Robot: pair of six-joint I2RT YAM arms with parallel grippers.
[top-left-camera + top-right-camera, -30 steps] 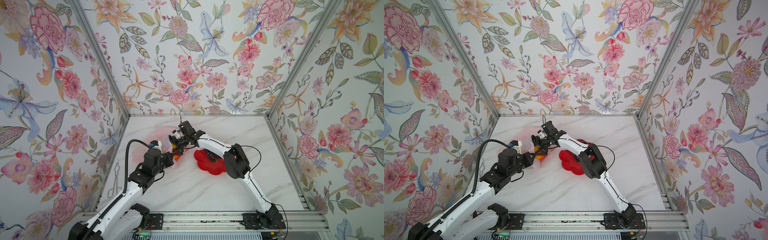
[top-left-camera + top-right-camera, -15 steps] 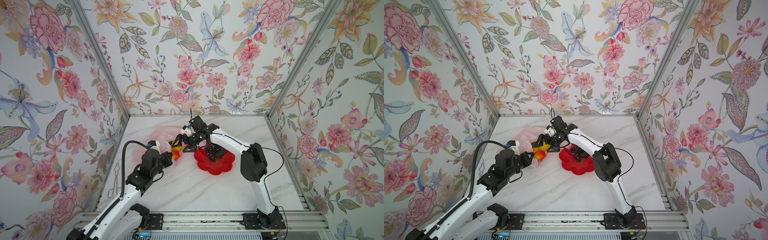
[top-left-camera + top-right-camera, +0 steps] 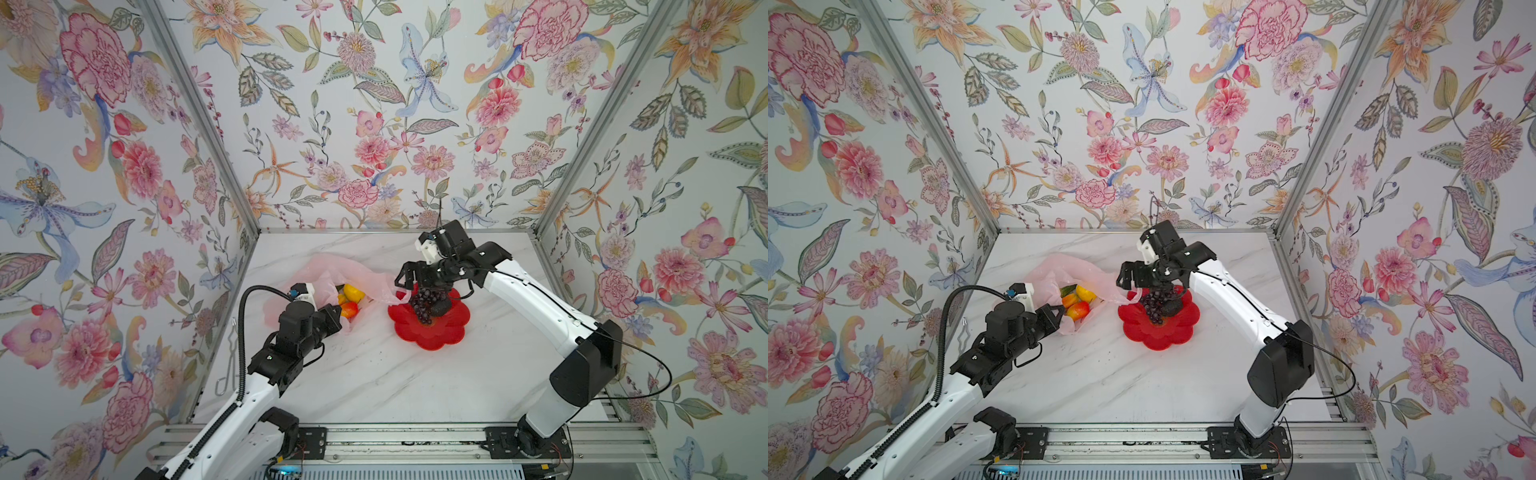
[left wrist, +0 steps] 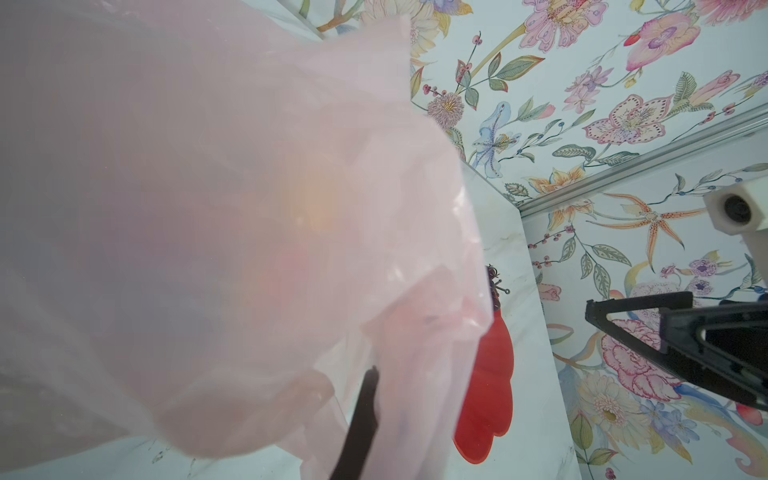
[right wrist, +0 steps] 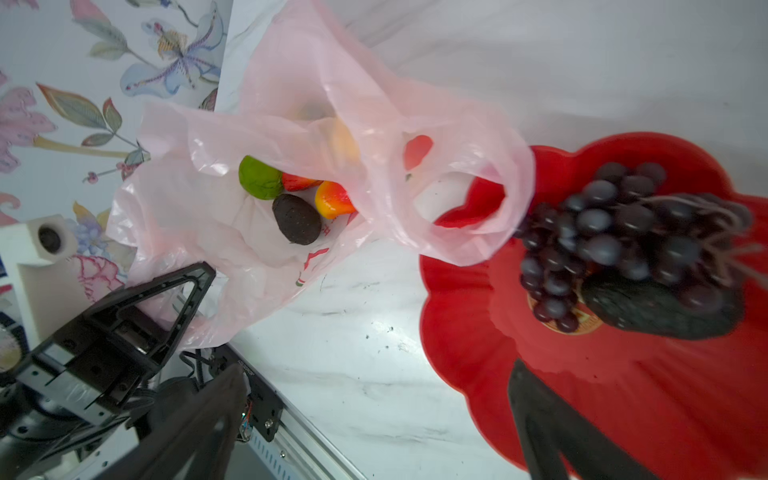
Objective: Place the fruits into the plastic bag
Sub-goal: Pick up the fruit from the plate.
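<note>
**Stock on the surface: bag, fruit, plate, my two grippers**

- Bag (image 3: 328,270) (image 3: 1050,270) (image 5: 332,83) (image 4: 208,208): thin, pink, see-through. It lies crumpled on the marble surface (image 3: 374,374) on my left side, with its mouth open toward the plate. One handle loop is draped over the plate's rim.
- In the bag, seen from my right wrist: green fruit (image 5: 259,178), red fruit (image 5: 297,183), orange fruit (image 5: 332,199) and dark oval fruit (image 5: 297,218), all bunched together. A yellow fruit (image 3: 353,293) (image 3: 1086,293) shows in both top views.
- Plate (image 3: 436,336) (image 3: 1158,336) (image 5: 623,395) (image 4: 486,395): red, flower-shaped, just beside the bag.
- On the plate: grapes (image 3: 426,305) (image 3: 1154,307) (image 5: 602,232), a dark purple bunch. They lie against a dark rough fruit (image 5: 656,307) (image 3: 440,309).
- My left gripper (image 3: 336,313) (image 3: 1054,311): closed tight on the near edge of the bag.
- My right gripper (image 3: 424,286): jaws wide and holding nothing. It hangs over the plate, well above the grapes. It does not touch them.
</note>
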